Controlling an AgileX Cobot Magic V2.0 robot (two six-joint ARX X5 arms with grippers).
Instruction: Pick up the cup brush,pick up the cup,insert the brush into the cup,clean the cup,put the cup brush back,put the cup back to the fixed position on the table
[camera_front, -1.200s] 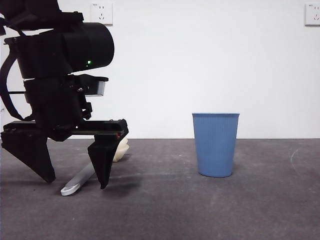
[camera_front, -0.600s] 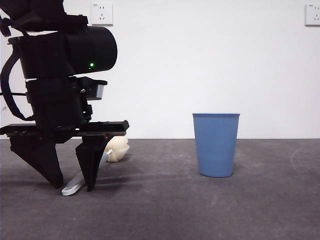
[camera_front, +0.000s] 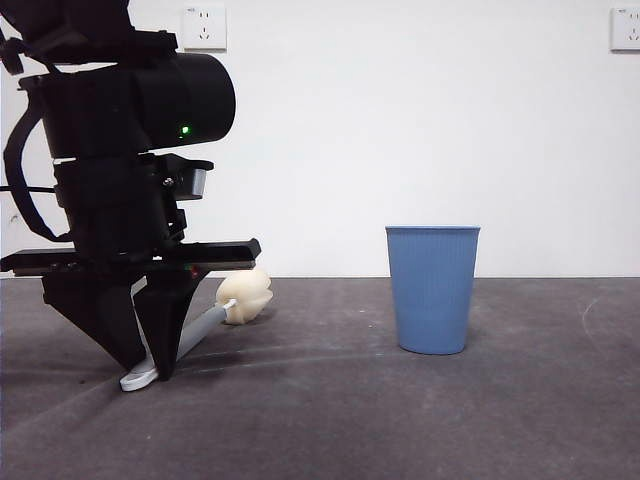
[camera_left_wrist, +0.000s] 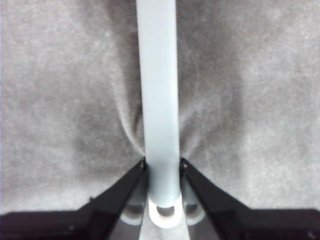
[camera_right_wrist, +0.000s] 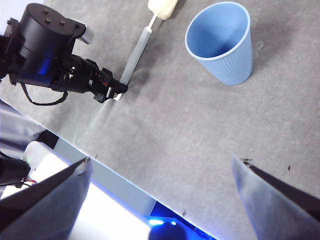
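1. The left gripper (camera_front: 148, 372) is down at the table (camera_front: 330, 420) on the left of the front view, its two black jaws pressed together onto the grey handle of the cup brush (camera_front: 205, 327) near its white looped tip.
2. In the left wrist view the handle of the cup brush (camera_left_wrist: 159, 100) runs straight out from between the jaw tips of the left gripper (camera_left_wrist: 162, 165), each tip touching one side of it, with the white loop just behind them.
3. The brush lies on the table, the looped end toward the camera in the front view and the cream-yellow sponge head farther back (it sits just beside the gripper's body, slightly raised above the loop end).
4. The blue ribbed cup (camera_front: 432, 288) stands upright and open on the table, well apart from the brush and gripper, right of centre in the front view.
5. From high above, the right wrist view shows the cup (camera_right_wrist: 220, 42), the cup brush (camera_right_wrist: 137, 52) and the left gripper (camera_right_wrist: 116, 91) at the handle's end, all on the table (camera_right_wrist: 190, 130).
6. The right gripper (camera_right_wrist: 160, 172) hangs over the table's edge, its jaws spread wide with nothing between them.
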